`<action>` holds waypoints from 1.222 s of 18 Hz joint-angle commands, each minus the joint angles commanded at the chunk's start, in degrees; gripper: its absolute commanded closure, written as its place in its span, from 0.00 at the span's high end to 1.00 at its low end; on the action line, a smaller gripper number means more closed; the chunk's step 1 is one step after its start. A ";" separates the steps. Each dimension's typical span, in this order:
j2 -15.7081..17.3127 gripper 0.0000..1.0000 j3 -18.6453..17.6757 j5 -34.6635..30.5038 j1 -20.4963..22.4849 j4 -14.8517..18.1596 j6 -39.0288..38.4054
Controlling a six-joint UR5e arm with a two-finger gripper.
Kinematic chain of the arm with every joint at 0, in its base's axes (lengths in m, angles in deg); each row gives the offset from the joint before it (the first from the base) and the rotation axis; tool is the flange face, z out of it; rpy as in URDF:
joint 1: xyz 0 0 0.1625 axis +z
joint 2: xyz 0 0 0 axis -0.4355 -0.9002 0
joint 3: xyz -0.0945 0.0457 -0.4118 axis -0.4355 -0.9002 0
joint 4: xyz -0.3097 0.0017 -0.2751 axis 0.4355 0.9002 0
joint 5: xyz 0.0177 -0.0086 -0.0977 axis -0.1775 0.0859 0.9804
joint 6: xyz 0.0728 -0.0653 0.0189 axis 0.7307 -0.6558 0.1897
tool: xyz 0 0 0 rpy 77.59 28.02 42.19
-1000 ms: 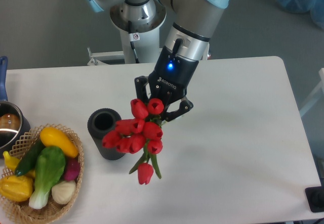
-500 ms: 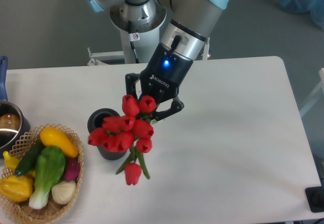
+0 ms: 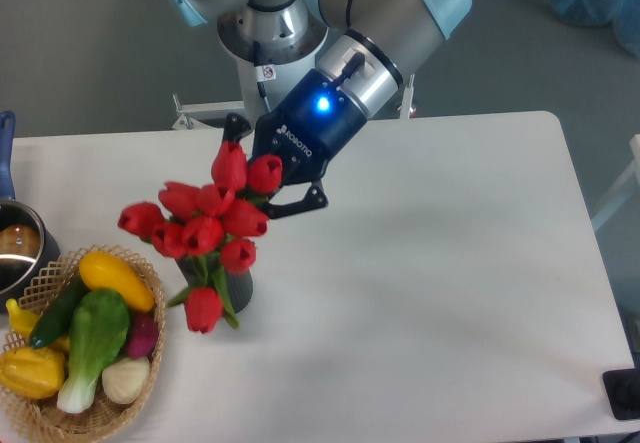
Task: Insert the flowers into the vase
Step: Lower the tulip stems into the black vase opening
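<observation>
Because the arm has swung toward the left of the frame over the last second, the scene reads differently now. At the far left edge sits a metal pot [image 3: 12, 253], and below it, in the lower left corner, a wicker basket [image 3: 45, 418] of vegetables [image 3: 95, 338]; neither has moved. Just right of the basket stands the vase [image 3: 238, 291], only its lower dark wall showing, because the flowers [image 3: 205, 225] now hang directly in front of and above it. A second ago the red heads overlapped the lower right part of the vase, whose round mouth was open to view; now they cover that mouth, and green stems and a drooping bloom lie across its front. Up and to the right, near the centre top of the frame, the gripper [image 3: 268, 185] is closed on the flowers, its dark fingers partly hidden behind the upper blooms. I judge the bouquet to be lined up over the vase, so the carry looks nearly done and the lowering remains. Whether the stem ends are already inside the mouth cannot be told, since the blooms hide it.
</observation>
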 joint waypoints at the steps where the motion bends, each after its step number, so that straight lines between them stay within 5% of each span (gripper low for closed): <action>1: 0.96 0.00 -0.61 0.70 0.35 0.00 -0.26; 5: 4.05 0.00 -4.57 5.10 2.55 0.00 -0.09; 22: 3.08 0.00 -9.93 6.95 1.93 -0.09 9.22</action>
